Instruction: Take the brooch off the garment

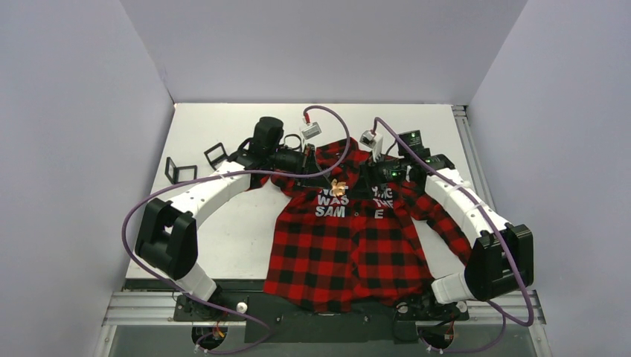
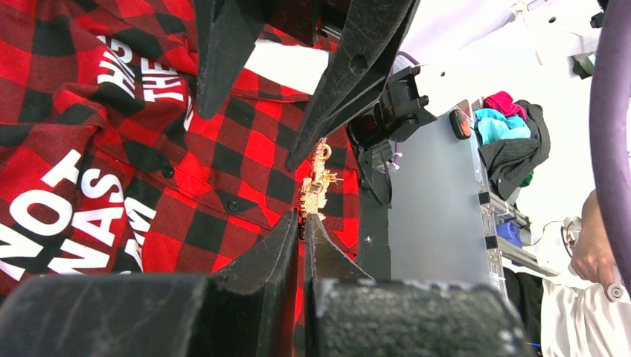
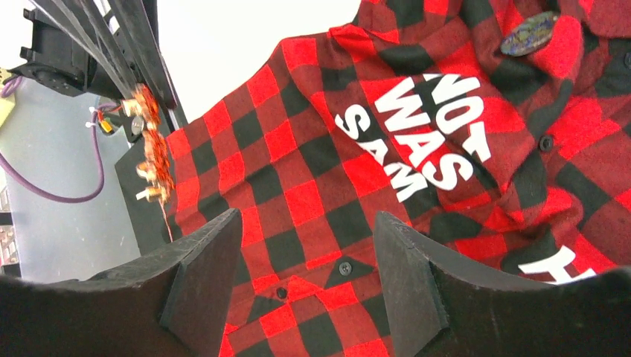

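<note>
The garment (image 1: pixel 350 245) lies on the table (image 1: pixel 223 216), collar at its far end. The brooch (image 1: pixel 338 186) is over the garment's upper chest, left of its buttons. Two stands (image 1: pixel 181 169) sit well to the garment's left.

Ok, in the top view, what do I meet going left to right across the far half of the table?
Black frame → second black frame → brooch → right arm. Left arm and garment span too much to place.
</note>
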Controlling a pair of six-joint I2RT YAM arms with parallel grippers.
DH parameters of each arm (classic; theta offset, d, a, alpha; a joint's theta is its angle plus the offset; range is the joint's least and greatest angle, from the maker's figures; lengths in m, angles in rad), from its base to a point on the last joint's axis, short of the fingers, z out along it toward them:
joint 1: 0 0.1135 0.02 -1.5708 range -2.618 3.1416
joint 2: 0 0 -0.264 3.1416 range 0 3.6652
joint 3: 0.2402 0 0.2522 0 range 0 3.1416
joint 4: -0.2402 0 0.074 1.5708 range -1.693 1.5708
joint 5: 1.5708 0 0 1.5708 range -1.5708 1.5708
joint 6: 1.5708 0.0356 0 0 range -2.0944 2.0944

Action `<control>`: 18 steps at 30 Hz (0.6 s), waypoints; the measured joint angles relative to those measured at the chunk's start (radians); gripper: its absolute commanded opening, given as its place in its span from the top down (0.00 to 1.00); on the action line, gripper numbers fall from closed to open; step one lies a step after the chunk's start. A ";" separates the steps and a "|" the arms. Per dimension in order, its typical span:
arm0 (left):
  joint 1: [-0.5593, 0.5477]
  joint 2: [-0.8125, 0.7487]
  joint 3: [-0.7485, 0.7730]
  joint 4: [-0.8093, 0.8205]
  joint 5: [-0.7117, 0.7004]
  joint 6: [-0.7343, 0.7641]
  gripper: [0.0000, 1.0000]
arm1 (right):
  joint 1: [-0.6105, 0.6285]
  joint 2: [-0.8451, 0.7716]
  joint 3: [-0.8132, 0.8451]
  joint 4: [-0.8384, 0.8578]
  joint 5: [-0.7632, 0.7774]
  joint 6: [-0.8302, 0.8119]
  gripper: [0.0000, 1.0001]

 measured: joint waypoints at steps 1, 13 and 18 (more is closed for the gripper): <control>-0.002 0.000 0.000 0.000 0.002 -0.001 1.00 | 0.010 0.000 0.000 0.018 0.003 0.013 0.39; -0.004 0.004 0.000 0.002 0.006 -0.003 1.00 | 0.060 0.000 0.000 0.083 -0.018 0.074 0.40; -0.003 0.005 0.000 0.008 0.012 -0.007 1.00 | 0.066 0.000 0.000 0.040 -0.022 0.038 0.40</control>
